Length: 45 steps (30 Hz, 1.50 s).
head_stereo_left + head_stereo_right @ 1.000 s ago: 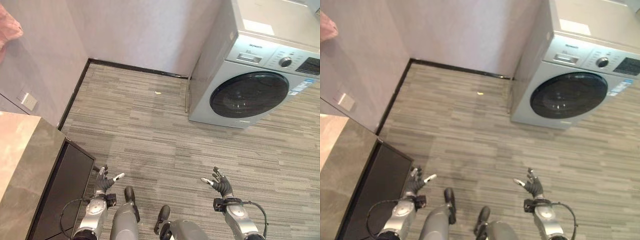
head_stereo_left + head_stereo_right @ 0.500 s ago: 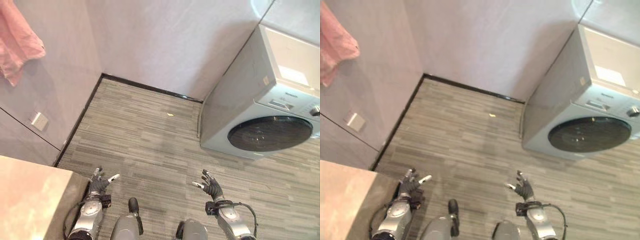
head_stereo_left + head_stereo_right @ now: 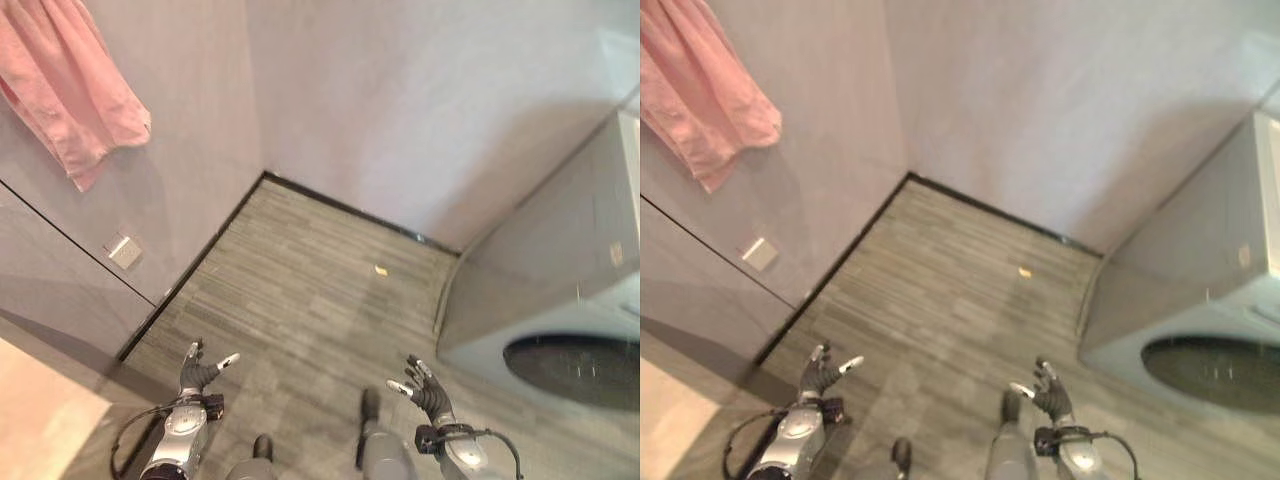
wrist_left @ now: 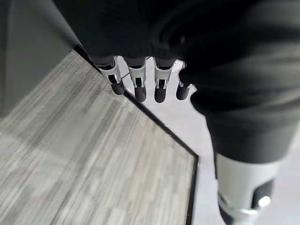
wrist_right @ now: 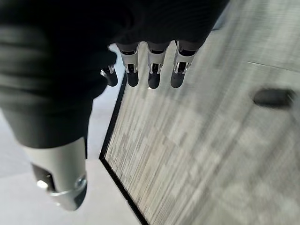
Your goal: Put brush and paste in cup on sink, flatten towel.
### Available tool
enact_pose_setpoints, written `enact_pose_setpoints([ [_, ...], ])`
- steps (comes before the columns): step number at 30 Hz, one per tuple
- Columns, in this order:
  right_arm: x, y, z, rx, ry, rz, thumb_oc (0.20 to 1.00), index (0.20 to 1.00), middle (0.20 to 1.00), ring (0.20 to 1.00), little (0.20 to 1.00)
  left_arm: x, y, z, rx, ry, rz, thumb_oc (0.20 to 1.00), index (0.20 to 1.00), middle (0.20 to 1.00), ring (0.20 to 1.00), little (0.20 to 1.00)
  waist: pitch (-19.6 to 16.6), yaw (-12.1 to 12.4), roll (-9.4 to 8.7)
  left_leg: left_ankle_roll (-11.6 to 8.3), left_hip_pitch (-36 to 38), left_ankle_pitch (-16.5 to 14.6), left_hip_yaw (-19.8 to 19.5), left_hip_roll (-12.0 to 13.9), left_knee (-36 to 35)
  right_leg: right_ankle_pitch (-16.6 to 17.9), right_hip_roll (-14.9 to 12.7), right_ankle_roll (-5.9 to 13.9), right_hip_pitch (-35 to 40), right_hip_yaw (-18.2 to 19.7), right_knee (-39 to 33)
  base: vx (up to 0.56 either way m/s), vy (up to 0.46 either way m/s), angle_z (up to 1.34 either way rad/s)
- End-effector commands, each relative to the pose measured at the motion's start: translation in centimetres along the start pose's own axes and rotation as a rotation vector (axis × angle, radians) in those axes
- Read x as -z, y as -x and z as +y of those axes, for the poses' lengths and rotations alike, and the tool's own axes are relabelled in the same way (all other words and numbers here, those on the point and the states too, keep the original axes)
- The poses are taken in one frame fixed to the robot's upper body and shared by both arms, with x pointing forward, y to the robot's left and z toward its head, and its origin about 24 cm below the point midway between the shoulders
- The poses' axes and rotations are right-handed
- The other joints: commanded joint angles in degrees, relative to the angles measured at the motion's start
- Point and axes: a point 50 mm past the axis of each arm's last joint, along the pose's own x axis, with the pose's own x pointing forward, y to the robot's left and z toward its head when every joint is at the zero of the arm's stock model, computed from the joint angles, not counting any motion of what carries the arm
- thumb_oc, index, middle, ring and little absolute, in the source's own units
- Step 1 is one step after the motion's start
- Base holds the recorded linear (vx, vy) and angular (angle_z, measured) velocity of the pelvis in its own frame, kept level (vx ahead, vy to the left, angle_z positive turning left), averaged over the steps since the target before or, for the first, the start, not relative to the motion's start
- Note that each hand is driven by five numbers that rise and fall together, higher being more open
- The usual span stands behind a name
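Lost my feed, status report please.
Left hand and right hand open, empty. Pink towel hangs bunched on wall. Washing machine to the right.

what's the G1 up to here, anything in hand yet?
Nothing in hand. The left hand and right hand are both held out low over the grey plank floor, fingers relaxed and empty. A pink towel hangs bunched on the wall at upper left, untouched. A washing machine stands at the right, and the corner of a light counter shows at lower left. From how things lie, no part of the job looks started.
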Motion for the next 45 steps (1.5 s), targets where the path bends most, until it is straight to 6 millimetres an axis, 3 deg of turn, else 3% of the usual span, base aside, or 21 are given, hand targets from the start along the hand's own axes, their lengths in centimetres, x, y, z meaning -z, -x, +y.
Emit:
enact_pose_setpoints([
  [1,-3.5,-0.8,-0.5,-0.010,-0.007,-0.156,1.000,1.000,1.000,1.000,1.000,-4.6,-1.5,1.1,-0.011,0.028,-0.172,1.000,1.000,1.000,1.000,1.000,2.37,-0.11,-3.31,-0.42,-0.57,6.27,5.75,1.86,15.91,1.87,-2.43,3.28,0.02,-0.93,2.79,0.13,-0.240,0.59],
  [3,-4.2,-1.0,-1.4,0.012,0.034,-0.176,1.000,1.000,1.000,1.000,1.000,-5.5,-1.8,0.9,0.002,0.007,-0.201,1.000,1.000,1.000,1.000,1.000,3.85,0.67,-4.19,-0.40,-5.90,7.27,9.42,3.87,22.82,-0.35,-1.35,1.22,1.97,-3.54,2.24,0.15,-0.236,0.64],
  [4,-4.4,-1.0,-1.8,0.029,0.038,-0.180,1.000,1.000,1.000,1.000,1.000,-6.1,-2.0,0.7,0.005,0.003,-0.220,1.000,1.000,1.000,1.000,1.000,4.22,0.79,-4.05,-0.33,-7.54,7.29,13.85,6.24,20.95,-1.62,-0.95,0.86,3.39,-5.61,1.72,0.21,-0.179,0.33],
  [7,-3.8,-0.7,-2.5,0.062,0.041,-0.159,1.000,1.000,1.000,1.000,1.000,-6.8,-2.1,0.0,0.031,-0.008,-0.238,1.000,1.000,1.000,1.000,1.000,3.62,1.32,-3.48,-0.45,-10.18,4.99,18.76,6.37,9.08,-4.07,0.16,1.67,5.96,-8.05,0.20,0.29,-0.063,0.60],
  [8,-3.6,-0.6,-2.6,0.068,0.043,-0.152,1.000,1.000,1.000,1.000,1.000,-6.7,-2.1,0.0,0.032,-0.012,-0.235,1.000,1.000,1.000,1.000,1.000,3.13,1.70,-3.32,-0.58,-11.08,6.53,19.75,6.10,4.05,-4.65,0.49,1.92,6.72,-8.90,-0.06,0.42,0.080,0.94],
  [10,-3.4,-0.4,-2.6,0.069,0.060,-0.153,1.000,1.000,1.000,1.000,1.000,-6.7,-2.1,0.0,0.031,-0.025,-0.235,1.000,1.000,1.000,1.000,1.000,2.36,2.44,-2.66,-2.56,-12.59,15.06,21.73,8.00,-8.18,-6.05,1.31,2.52,8.75,-10.25,-0.23,0.42,0.125,0.66],
  [13,-3.4,-0.2,-2.6,0.060,0.073,-0.155,1.000,1.000,1.000,1.000,1.000,-6.4,-2.1,0.1,0.037,-0.036,-0.224,1.000,1.000,1.000,1.000,1.000,1.67,2.42,-2.05,-3.17,-13.19,19.09,27.03,10.63,-14.93,-6.75,1.34,3.20,11.08,-12.88,0.15,0.37,0.182,0.39],
  [15,-3.3,-0.4,-1.6,0.017,0.070,-0.141,1.000,1.000,1.000,1.000,1.000,-5.3,-1.6,1.1,0.021,-0.039,-0.198,1.000,1.000,1.000,1.000,1.000,0.93,3.84,-2.17,-2.59,-11.89,18.28,25.22,9.21,-11.20,-7.48,0.23,3.89,13.42,-12.18,1.52,0.51,0.371,0.25],
  [17,-3.5,-0.7,-0.6,-0.004,0.045,-0.149,1.000,1.000,1.000,1.000,1.000,-5.2,-1.5,1.7,0.012,-0.040,-0.198,1.000,1.000,1.000,1.000,1.000,1.17,4.80,-3.40,-1.10,-12.74,15.59,26.08,8.18,-6.69,-6.27,-3.38,4.38,12.46,-10.67,8.20,0.39,0.411,-0.31],
  [18,-3.4,-0.9,-0.1,-0.015,0.024,-0.148,1.000,1.000,1.000,1.000,1.000,-5.4,-1.5,2.1,0.001,-0.035,-0.203,1.000,1.000,1.000,1.000,1.000,1.37,5.46,-4.03,0.26,-12.79,13.45,26.92,7.42,-4.78,-4.77,-5.73,5.00,11.35,-10.33,12.93,0.36,0.520,-0.32],
  [19,-3.5,-1.0,0.6,-0.034,0.010,-0.150,1.000,1.000,1.000,1.000,1.000,-5.5,-1.4,2.4,0.001,-0.043,-0.207,1.000,1.000,1.000,1.000,1.000,2.24,5.46,-4.25,2.96,-11.52,9.90,26.83,4.73,-3.52,1.41,-9.02,5.78,8.11,-8.47,22.50,0.27,0.419,-0.03],
  [20,-3.5,-1.0,0.7,-0.035,0.010,-0.150,1.000,1.000,1.000,1.000,1.000,-5.5,-1.4,2.4,0.001,-0.043,-0.207,1.000,1.000,1.000,1.000,1.000,2.24,5.50,-4.39,3.10,-11.51,9.76,26.97,4.56,-3.50,1.36,-9.27,5.89,7.92,-8.28,22.75,0.27,0.431,0.25],
  [23,-3.6,-1.0,1.6,-0.067,0.010,-0.156,1.000,1.000,1.000,1.000,1.000,-5.7,-1.3,2.1,0.021,-0.086,-0.224,1.000,1.000,1.000,1.000,1.000,3.82,4.20,-2.41,6.50,-8.42,6.29,24.67,0.82,-3.31,5.04,-9.30,5.86,3.31,-4.38,35.12,0.25,0.383,0.70],
  [25,-3.9,-1.0,2.0,-0.089,0.016,-0.169,1.000,1.000,1.000,1.000,1.000,-5.5,-1.2,2.0,0.029,-0.113,-0.225,1.000,1.000,1.000,1.000,1.000,4.40,3.27,-1.12,7.61,-5.33,5.14,23.48,-1.05,-5.06,3.50,-7.00,5.66,-0.70,-3.40,39.22,0.31,0.327,0.61],
  [27,-4.1,-0.7,2.1,-0.112,0.009,-0.183,1.000,1.000,1.000,1.000,1.000,-5.5,-1.2,1.8,0.033,-0.100,-0.221,1.000,1.000,1.000,1.000,1.000,4.92,2.07,0.14,7.92,-2.70,5.82,21.70,-2.24,-7.76,2.06,-4.72,4.34,-5.36,-6.55,35.90,0.31,0.202,0.26],
  [30,-4.1,-0.6,2.0,-0.111,0.008,-0.182,1.000,1.000,1.000,1.000,1.000,-5.5,-1.3,1.3,0.044,-0.101,-0.220,1.000,1.000,1.000,1.000,1.000,5.76,1.15,0.23,7.18,-1.49,5.71,19.39,-3.05,-8.88,-0.18,-2.63,3.76,-7.98,-7.30,29.61,0.32,0.051,0.39],
  [31,-3.7,-0.4,1.7,-0.102,0.005,-0.168,1.000,1.000,1.000,1.000,1.000,-5.1,-1.3,0.9,0.055,-0.105,-0.209,1.000,1.000,1.000,1.000,1.000,5.64,0.09,-0.56,5.85,0.28,4.83,17.52,-4.23,-10.06,-0.42,-1.03,3.29,-9.69,-6.27,16.28,0.43,-0.067,0.83],
  [32,-3.5,-0.3,1.5,-0.098,0.006,-0.163,1.000,1.000,1.000,1.000,1.000,-4.9,-1.2,0.8,0.064,-0.118,-0.203,1.000,1.000,1.000,1.000,1.000,5.59,-0.27,-0.80,4.98,1.53,4.37,17.03,-4.17,-10.65,0.35,-1.38,3.75,-9.24,-6.93,10.27,0.54,-0.096,0.84],
  [35,-3.0,0.1,1.1,-0.088,-0.006,-0.149,1.000,1.000,1.000,1.000,1.000,-4.8,-1.1,0.4,0.095,-0.170,-0.214,1.000,1.000,1.000,1.000,1.000,5.25,-1.12,-1.51,3.21,3.22,3.70,14.78,-4.16,-12.04,4.17,-2.35,5.66,-9.22,-6.74,1.21,0.36,-0.098,0.86],
  [39,-2.7,0.1,1.1,-0.098,-0.001,-0.135,1.000,1.000,1.000,1.000,1.000,-4.7,-0.9,-0.9,0.147,-0.183,-0.218,1.000,1.000,1.000,1.000,1.000,4.89,-1.86,-1.50,1.96,5.44,2.03,10.71,-3.97,-12.03,3.82,-0.40,5.08,-7.20,-3.60,1.51,0.43,-0.145,0.50],
  [45,-4.7,-0.6,0.1,-0.111,0.119,-0.198,1.000,1.000,1.000,1.000,1.000,-5.4,-0.8,-1.5,0.174,-0.141,-0.242,1.000,1.000,1.000,1.000,1.000,4.49,-1.46,-1.47,-0.59,2.20,3.30,9.33,-2.10,-3.00,0.98,1.61,2.91,-4.63,-7.66,1.92,0.25,-0.135,0.67],
])
